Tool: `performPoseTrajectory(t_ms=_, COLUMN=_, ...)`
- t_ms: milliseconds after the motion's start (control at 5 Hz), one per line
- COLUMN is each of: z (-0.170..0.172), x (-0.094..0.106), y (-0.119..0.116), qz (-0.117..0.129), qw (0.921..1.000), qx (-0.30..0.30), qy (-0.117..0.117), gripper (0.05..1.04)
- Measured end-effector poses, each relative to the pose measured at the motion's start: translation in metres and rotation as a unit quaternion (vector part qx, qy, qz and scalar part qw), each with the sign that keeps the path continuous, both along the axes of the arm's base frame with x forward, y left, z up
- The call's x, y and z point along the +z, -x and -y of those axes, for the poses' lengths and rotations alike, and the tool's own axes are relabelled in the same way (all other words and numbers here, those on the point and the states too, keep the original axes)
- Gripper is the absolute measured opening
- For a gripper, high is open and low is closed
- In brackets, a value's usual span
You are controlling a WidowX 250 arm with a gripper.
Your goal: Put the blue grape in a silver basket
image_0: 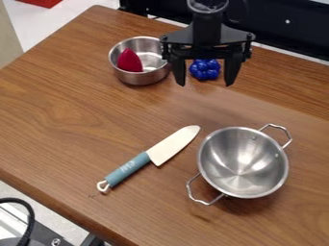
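in the camera view, one bunch of glossy blue grapes (pixel 205 69) is seen on the brown wooden table (pixel 70 105), near the far edge and just beside a small round silver metal bowl (pixel 138 79). one such bowl is counted, and one pointed red piece (pixel 130 61) is held inside it. one silver metal basket with two wire handles (pixel 243 162) is placed at the lower right, and no grape is contained in it. one knife with a cream blade and a blue-grey handle (pixel 151 158) is laid slantwise between the bowl and the basket, its tip pointed toward the upper right.

the black two-finger gripper (pixel 205 85) is held at the top, over the far part of the table. its two fingers are spread wide apart, and nothing is clamped by them. the grapes are seen in the gap; whether they are touched cannot be told.
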State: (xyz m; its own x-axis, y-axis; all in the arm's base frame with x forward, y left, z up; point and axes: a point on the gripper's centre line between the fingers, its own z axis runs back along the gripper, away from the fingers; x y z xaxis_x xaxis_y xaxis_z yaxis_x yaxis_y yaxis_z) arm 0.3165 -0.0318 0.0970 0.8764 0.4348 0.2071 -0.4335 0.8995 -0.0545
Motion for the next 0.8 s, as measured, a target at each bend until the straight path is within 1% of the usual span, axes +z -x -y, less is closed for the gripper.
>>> performPoseTrajectory(t_ms=200, z=0.0, x=-0.011, y=0.002, qz=-0.018, qw=0.9998, qx=0.002, qy=-0.002, gripper=1.0)
performPoseTrajectory(t_ms=400, z=-0.004, x=-0.015, y=-0.02, qz=-0.01, qw=0.9988, qx=0.047, qy=0.006, gripper=1.0)
performPoseTrajectory(t_ms=600, z=-0.013, x=-0.015, y=-0.045, qz=0.026, qw=0.9964, qx=0.08, qy=0.005, gripper=1.0)
performPoseTrajectory(t_ms=800, z=-0.028, x=-0.012, y=-0.063, qz=0.068, qw=0.9916, qx=0.11, qy=0.001, gripper=1.0)
